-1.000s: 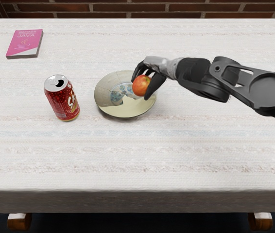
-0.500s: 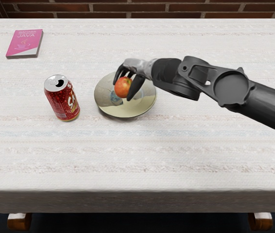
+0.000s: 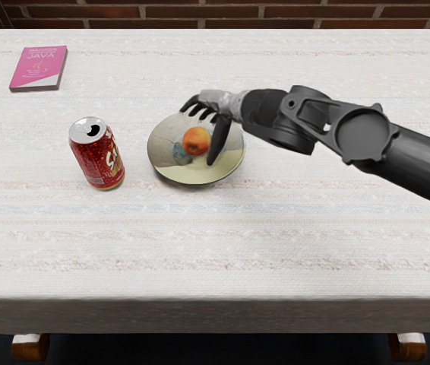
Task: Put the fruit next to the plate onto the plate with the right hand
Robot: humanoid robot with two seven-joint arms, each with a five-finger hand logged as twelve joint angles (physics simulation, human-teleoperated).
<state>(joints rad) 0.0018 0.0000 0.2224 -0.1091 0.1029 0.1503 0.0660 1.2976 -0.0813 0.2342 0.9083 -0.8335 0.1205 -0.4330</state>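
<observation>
The apple [image 3: 195, 141] rests on the plate [image 3: 200, 174], near its centre. The right hand [image 3: 212, 112] is over the plate's far rim, fingers spread and releasing, the thumb just beside the apple. A soda can [image 3: 96, 153] stands left of the plate.

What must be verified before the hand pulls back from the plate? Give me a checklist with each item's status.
1. Apple inside the rim of the plate: ok.
2. Apple resting on the plate, not hanging: ok.
3. Right hand open: ok, spread above the apple.
4. Hand clear of the apple: cannot tell, one finger lies right beside it.
5. Can out of the way: ok, upright left of the plate, apart.
</observation>
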